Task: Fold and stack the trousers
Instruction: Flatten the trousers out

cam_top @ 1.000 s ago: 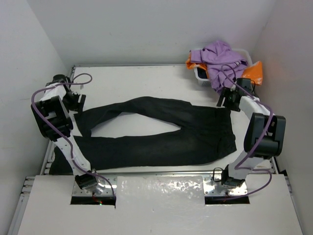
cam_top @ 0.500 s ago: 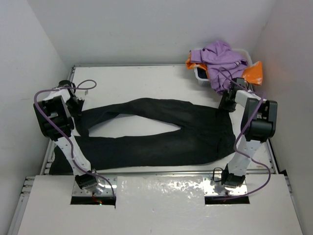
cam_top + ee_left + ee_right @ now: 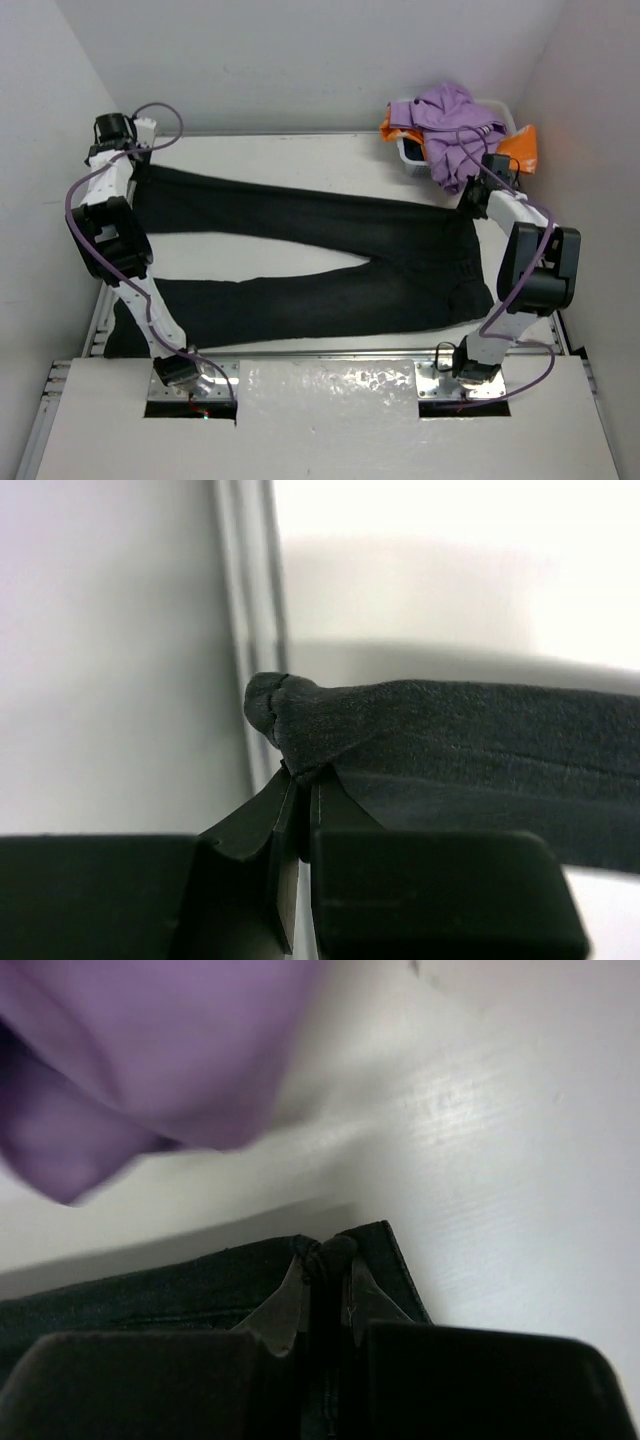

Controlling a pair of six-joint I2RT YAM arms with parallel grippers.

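Note:
The black trousers [image 3: 330, 250] lie spread across the white table, waist to the right and legs to the left. My left gripper [image 3: 135, 162] is at the far left corner, shut on the hem of the far leg. In the left wrist view the bunched hem [image 3: 290, 705] sticks out above the left gripper [image 3: 300, 775]. My right gripper [image 3: 472, 203] is shut on the far corner of the waistband. In the right wrist view a pinch of dark fabric [image 3: 180, 1285] sits between the right gripper's [image 3: 325, 1260] tips. The near leg lies flat along the front.
A white basket [image 3: 408, 152] at the back right holds a purple garment [image 3: 450, 120] and an orange cloth [image 3: 522, 146]. The purple garment [image 3: 150, 1050] hangs just above my right gripper. Walls stand close on the left and right. A metal rail [image 3: 250, 630] edges the table.
Both grippers have shut on the trousers. The left one carried the far leg's hem back to the far left corner, pulling that leg straight. The right one shifted slightly back with the waistband.

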